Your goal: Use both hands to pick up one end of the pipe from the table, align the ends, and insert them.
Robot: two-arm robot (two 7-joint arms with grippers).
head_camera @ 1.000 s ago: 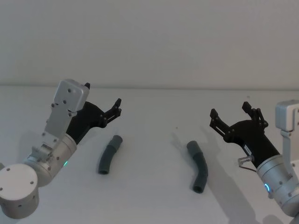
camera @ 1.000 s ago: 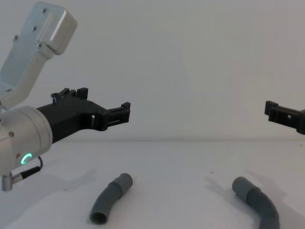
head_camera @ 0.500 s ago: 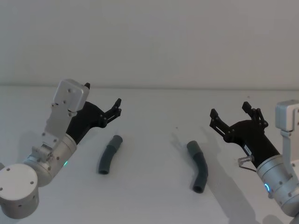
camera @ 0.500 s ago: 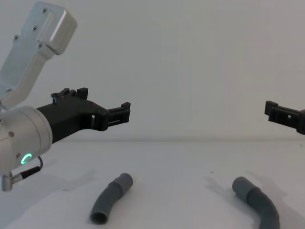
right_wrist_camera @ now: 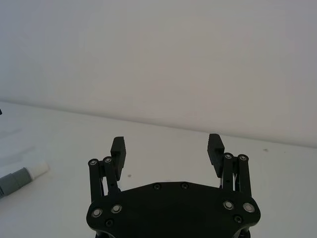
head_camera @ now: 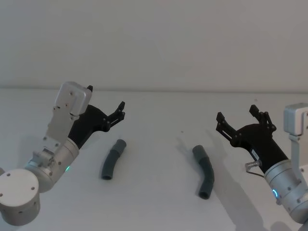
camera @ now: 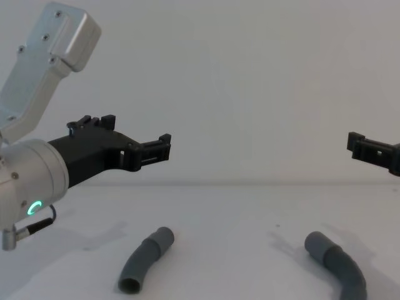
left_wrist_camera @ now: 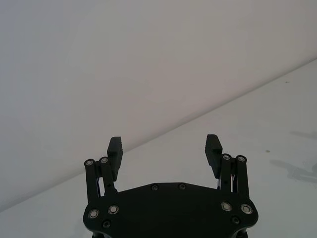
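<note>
The table [head_camera: 154, 202] is a plain white surface running back to a pale bare wall [head_camera: 154, 43], which it meets in a straight line beyond both grippers. The left gripper [head_camera: 105, 97] is held up above the table with its fingers spread wide and nothing between them, pointing forward and inward. The left wrist view shows the same gap between the fingers of that gripper [left_wrist_camera: 164, 144], with only table and wall beyond. The right gripper [head_camera: 237, 113] is also raised and spread wide with nothing in it, angled toward the middle. The left pipe piece [head_camera: 113, 159] lies flat on the table below the left gripper's fingertips, slightly to their inner side and clear of them. The right pipe piece [head_camera: 206, 171] lies below and inward of the right gripper's fingertips, also untouched. The two pieces sit between the grippers, well apart. The right wrist view shows a grey cuff with a white spigot [right_wrist_camera: 37, 168] off to one side of the fingers; which piece it belongs to cannot be told. Compared with a second ago, nothing has shifted: both grippers hang where they were and both pieces lie the same way.
</note>
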